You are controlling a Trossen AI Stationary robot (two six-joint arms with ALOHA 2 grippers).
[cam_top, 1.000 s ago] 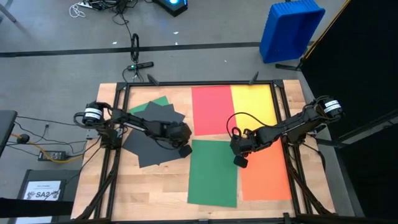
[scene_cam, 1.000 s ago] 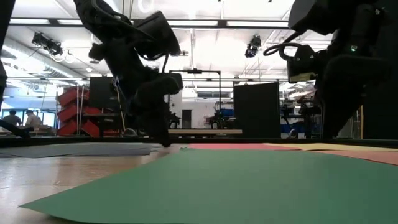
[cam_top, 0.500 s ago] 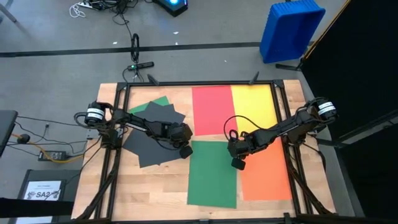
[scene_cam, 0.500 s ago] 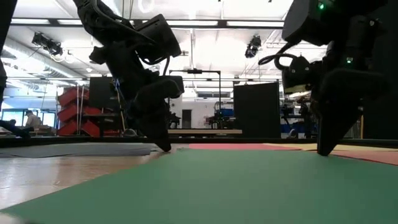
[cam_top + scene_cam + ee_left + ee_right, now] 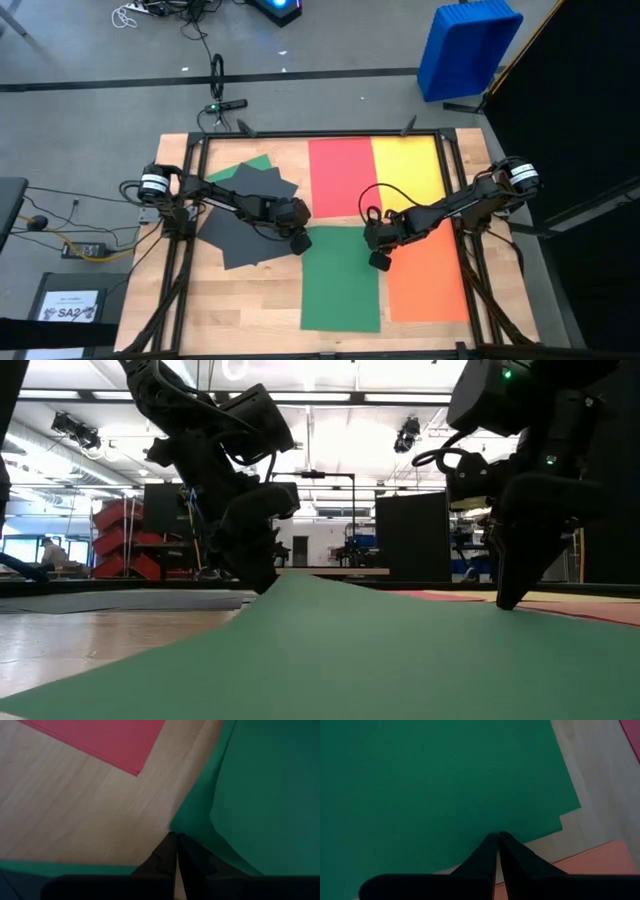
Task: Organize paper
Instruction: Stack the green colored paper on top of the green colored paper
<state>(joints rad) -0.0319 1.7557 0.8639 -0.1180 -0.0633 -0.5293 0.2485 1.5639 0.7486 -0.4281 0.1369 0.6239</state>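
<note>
On the tabletop (image 5: 250, 300) lie a stack of red sheets (image 5: 340, 175), one yellow sheet (image 5: 408, 168), one orange sheet (image 5: 428, 285), perhaps two green sheets (image 5: 340, 285) and several dark sheets (image 5: 240, 220), while the left hand (image 5: 299, 243) and right hand (image 5: 378, 261), fingers together, press the big green one.

One text can be read: "SA2", in bold dark letters on a small white printed sheet (image 5: 76, 306) lying on a dark board on the floor, at about eight o'clock from the surface (image 5: 255, 300). The smaller print above it is illegible.
</note>
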